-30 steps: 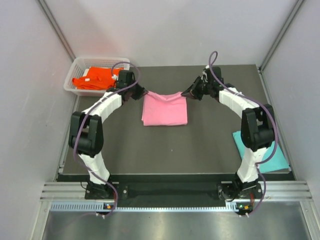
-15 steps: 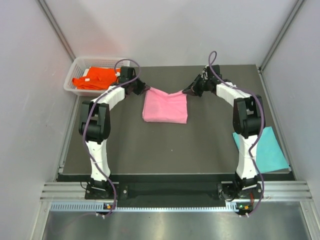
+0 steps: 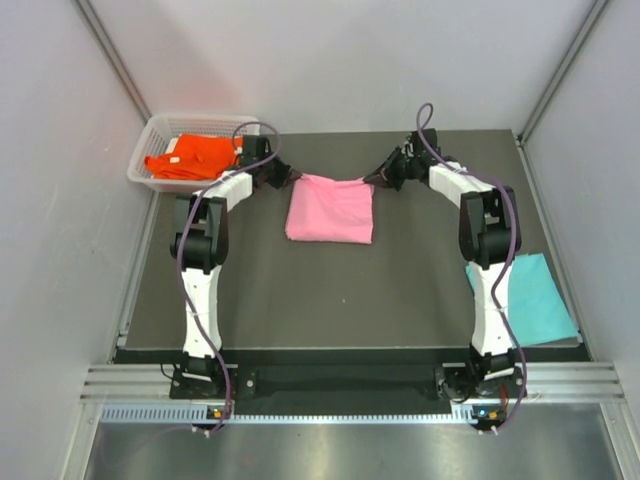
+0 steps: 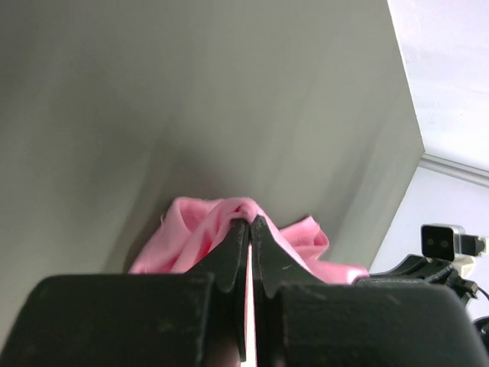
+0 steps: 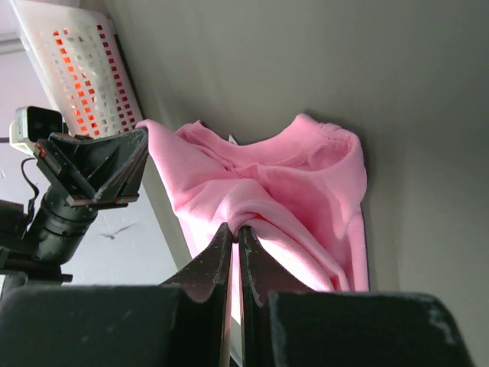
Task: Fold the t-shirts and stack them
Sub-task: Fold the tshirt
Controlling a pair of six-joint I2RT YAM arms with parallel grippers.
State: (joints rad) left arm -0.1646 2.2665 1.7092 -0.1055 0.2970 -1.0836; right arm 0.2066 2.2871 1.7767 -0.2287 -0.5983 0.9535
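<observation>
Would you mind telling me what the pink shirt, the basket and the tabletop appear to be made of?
Pink t-shirt: soft matte knit cloth, probably cotton; it bunches into loose folds at its pinched corners. Basket: white, likely plastic or coated wire; a grid of small holes shows. Tabletop: dark, matte, flat sheet; the material is unclear.

Near half of table: bare mat between the two arms; open passage.
Far centre: pink t-shirt spans from left gripper to right gripper, each clamped on a far corner; middle blocked.
Far-left corner: basket holding orange t-shirt, just beside the left arm.
Right edge: teal t-shirt, flat, beside the right arm.
</observation>
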